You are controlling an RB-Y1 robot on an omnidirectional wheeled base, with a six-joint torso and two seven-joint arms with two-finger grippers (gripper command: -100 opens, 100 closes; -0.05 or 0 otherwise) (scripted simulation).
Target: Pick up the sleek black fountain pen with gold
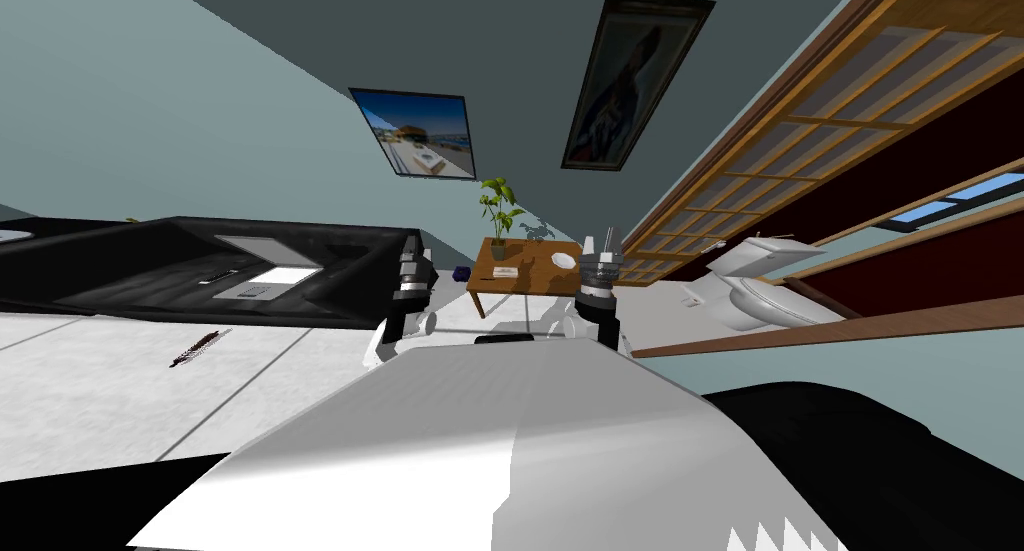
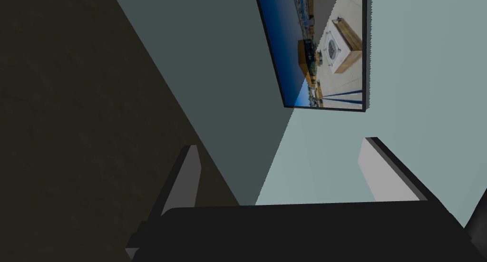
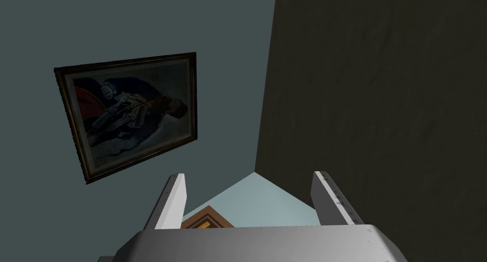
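Note:
A slim dark pen-like thing [image 1: 200, 347] lies on the pale floor at the far left, in front of a long black counter [image 1: 130, 275]. It is well to the left of both arms. My left gripper [image 1: 411, 247] is raised above my chest, pointing up at the wall; in the left wrist view the left gripper [image 2: 280, 145] is open with nothing between its fingers. My right gripper [image 1: 601, 241] is raised beside it, and in the right wrist view the right gripper [image 3: 249, 174] is also open and holds nothing.
A small wooden table [image 1: 520, 275] with a potted plant [image 1: 500, 210], a white dish [image 1: 564, 261] and small items stands ahead. A white toilet [image 1: 745, 285] is to the right. The black counter holds a pale sunken basin [image 1: 270, 265].

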